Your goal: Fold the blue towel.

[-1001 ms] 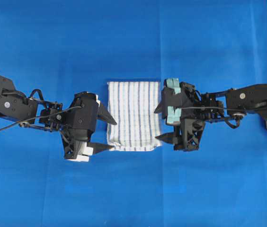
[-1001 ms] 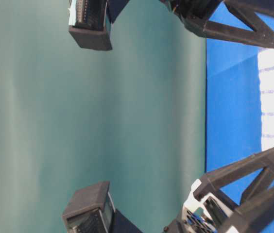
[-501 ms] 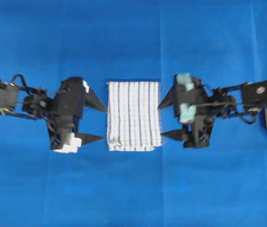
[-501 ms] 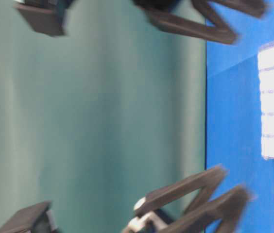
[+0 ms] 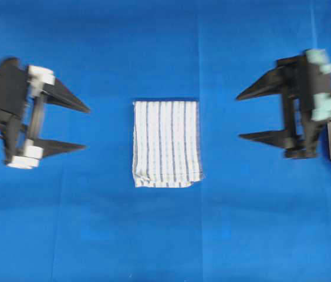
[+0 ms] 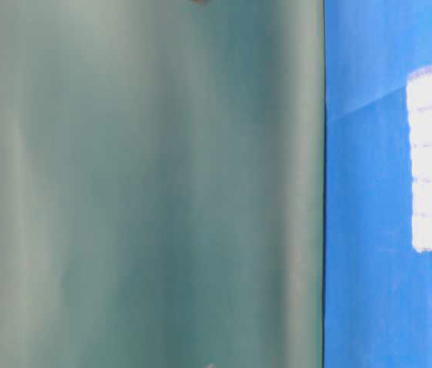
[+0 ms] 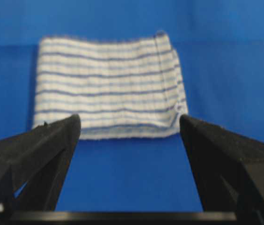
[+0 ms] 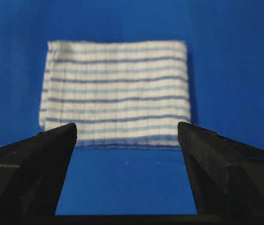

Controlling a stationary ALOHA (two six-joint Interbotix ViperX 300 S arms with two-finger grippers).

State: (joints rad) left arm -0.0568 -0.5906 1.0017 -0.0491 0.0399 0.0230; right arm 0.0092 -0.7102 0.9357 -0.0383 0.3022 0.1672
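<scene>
Blue-covered table (image 5: 165,247) all round, and both grippers sit wide apart, empty: left gripper (image 5: 83,127), right gripper (image 5: 240,116), jaws spread. Between them, well clear, the blue-striped white towel (image 5: 166,143) lies flat, compactly folded. Looks finished; only retreat remains.

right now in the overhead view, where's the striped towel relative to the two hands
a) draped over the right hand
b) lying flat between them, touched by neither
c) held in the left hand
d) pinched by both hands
b: the blue-striped white towel lies folded flat on the table covering, with the left hand and right hand both open and well clear of its edges.
</scene>
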